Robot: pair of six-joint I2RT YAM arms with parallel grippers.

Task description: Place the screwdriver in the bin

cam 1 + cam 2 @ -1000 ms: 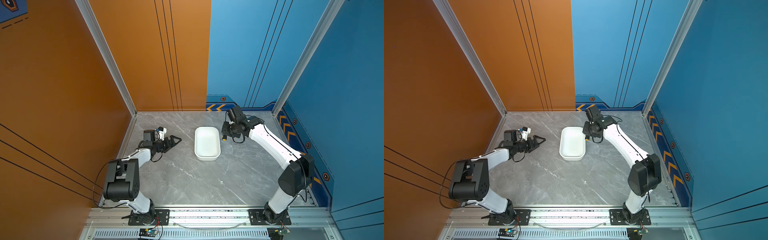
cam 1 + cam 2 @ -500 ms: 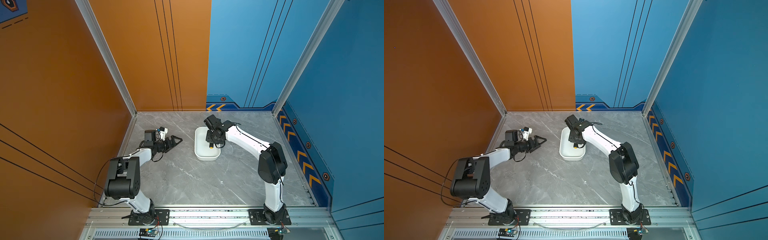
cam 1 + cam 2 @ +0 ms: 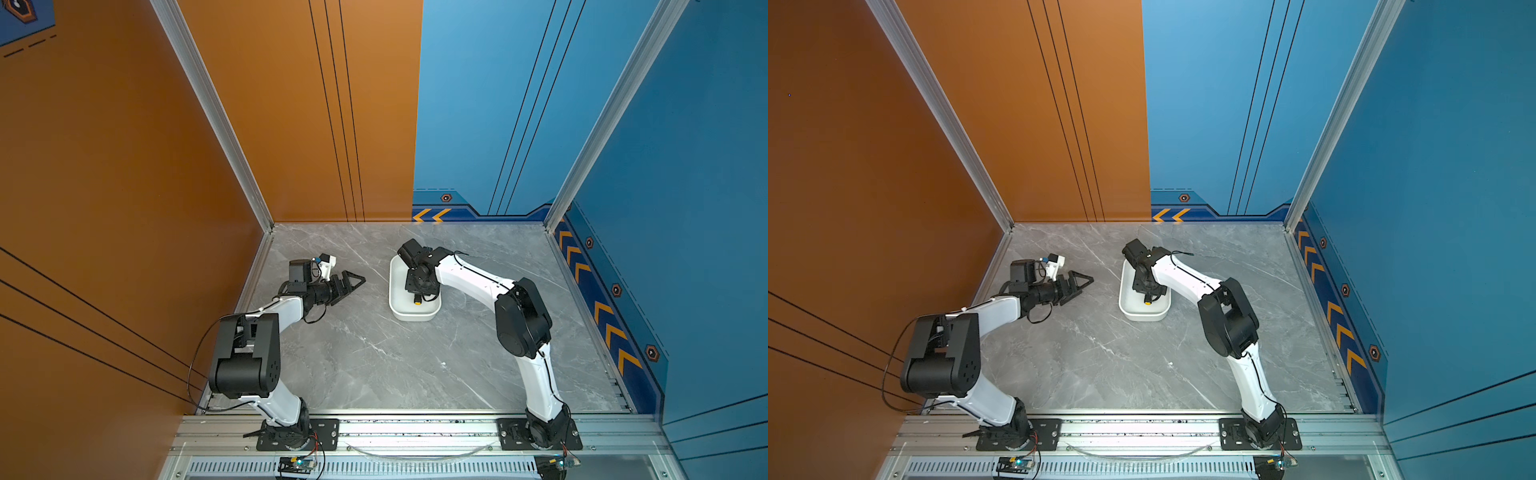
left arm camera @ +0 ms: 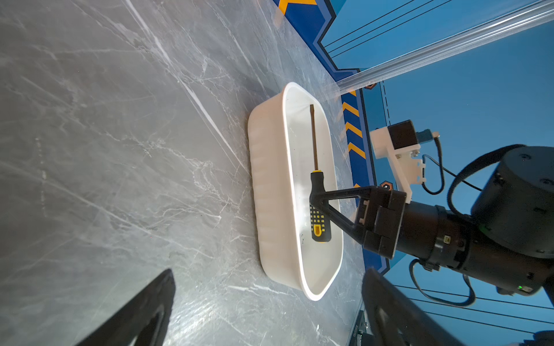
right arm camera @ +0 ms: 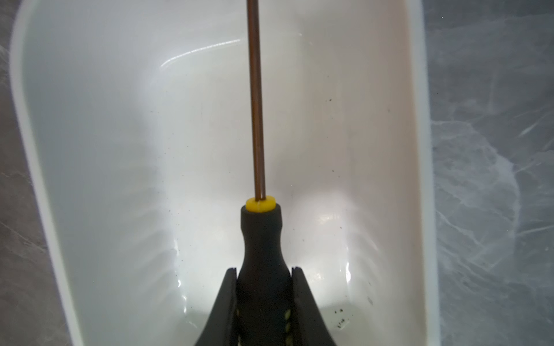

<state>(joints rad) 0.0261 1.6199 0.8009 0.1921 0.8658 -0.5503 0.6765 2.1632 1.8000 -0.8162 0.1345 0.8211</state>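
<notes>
Two wrist views show the grip that both top views hide: the right hand [image 5: 263,287] is clamped on the black handle of the screwdriver [image 4: 314,140], whose shaft runs crosswise to the fingers, level along the inside of the white bin [image 4: 269,185]. Top views show only the yellow butt beneath the downturned wrist. Apart from the bin, the left hand [image 3: 357,281] lies level above the worktop [image 3: 374,365], fingers apart.

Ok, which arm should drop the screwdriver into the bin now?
Right. The right claw is shut on the screwdriver handle, lengthwise over the bin. The left claw is open, empty, apart from the bin.
</notes>
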